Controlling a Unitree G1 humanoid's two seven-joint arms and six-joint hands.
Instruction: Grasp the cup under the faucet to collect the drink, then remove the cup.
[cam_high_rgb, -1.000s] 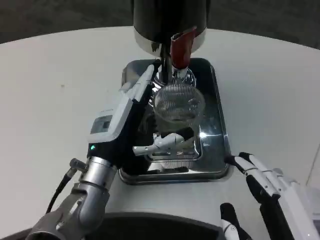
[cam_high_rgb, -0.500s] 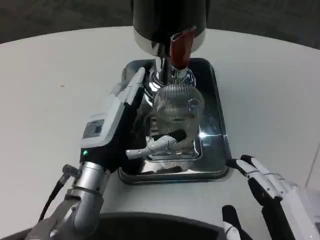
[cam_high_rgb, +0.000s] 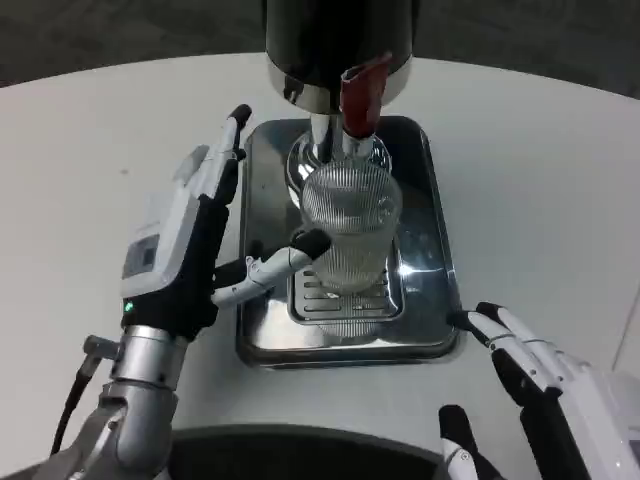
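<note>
A clear ribbed glass cup (cam_high_rgb: 350, 225) stands upright on the grate of the steel drip tray (cam_high_rgb: 435, 235), right below the faucet with its red lever (cam_high_rgb: 362, 95). My left hand (cam_high_rgb: 185, 235) is to the left of the cup with its fingers stretched up and apart over the tray's left rim. Its thumb (cam_high_rgb: 285, 260) reaches toward the cup's left side, with the tip at or just short of the glass, and holds nothing. My right hand (cam_high_rgb: 545, 385) waits low at the front right, off the tray, with its fingers spread.
The black and chrome dispenser body (cam_high_rgb: 340, 35) rises behind the tray. White table (cam_high_rgb: 540, 180) stretches on both sides. A dark rounded edge (cam_high_rgb: 300, 450) runs along the bottom of the picture.
My left hand has pulled back to the left, from close around the cup's left side to over the tray's rim. The cup stays under the faucet. My right hand has barely moved.
</note>
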